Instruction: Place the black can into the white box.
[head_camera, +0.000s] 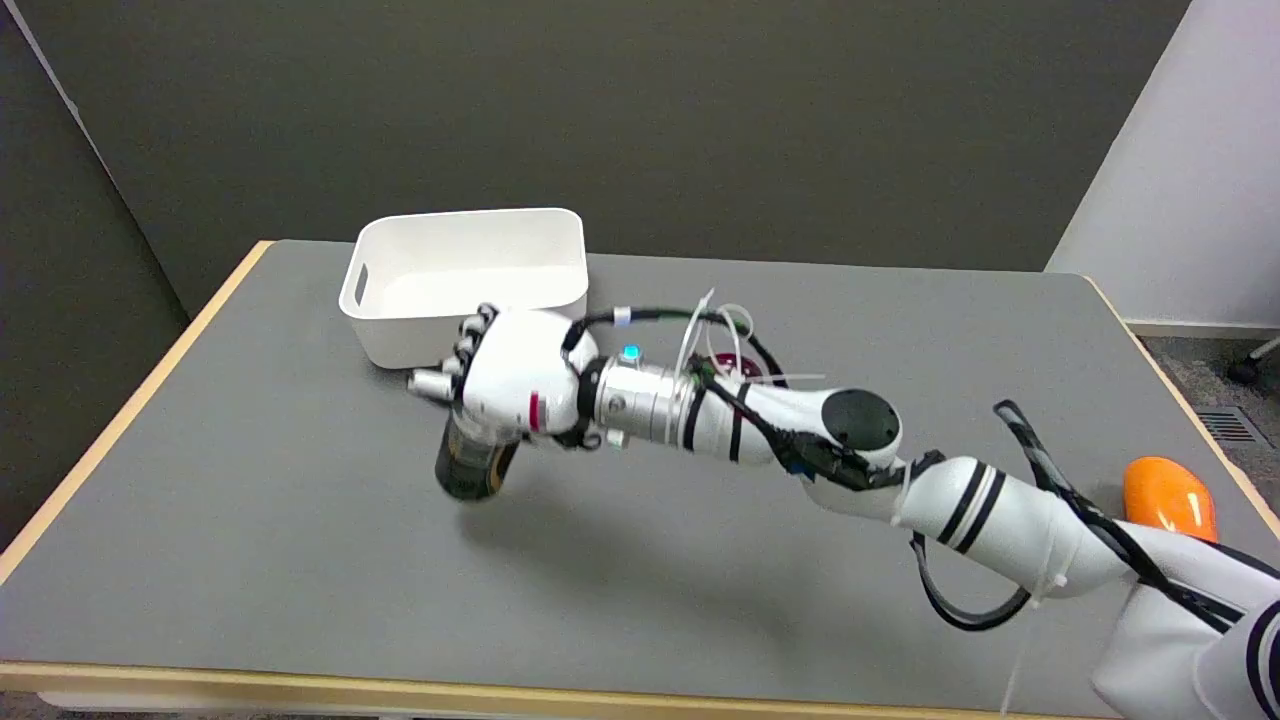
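The black can (474, 462) hangs tilted just above the grey table, its top hidden inside my right hand (500, 385), which grips it from above. The white box (468, 283) stands at the back left of the table, open side up, with nothing showing inside. My hand and the can are just in front of the box's near wall, slightly right of its middle. The can's lower end points toward the table's front left.
An orange object (1168, 498) lies near the table's right edge behind my forearm. A small dark red thing (728, 362) is partly hidden behind my wrist. The table (250, 560) has a wooden rim at the left and front.
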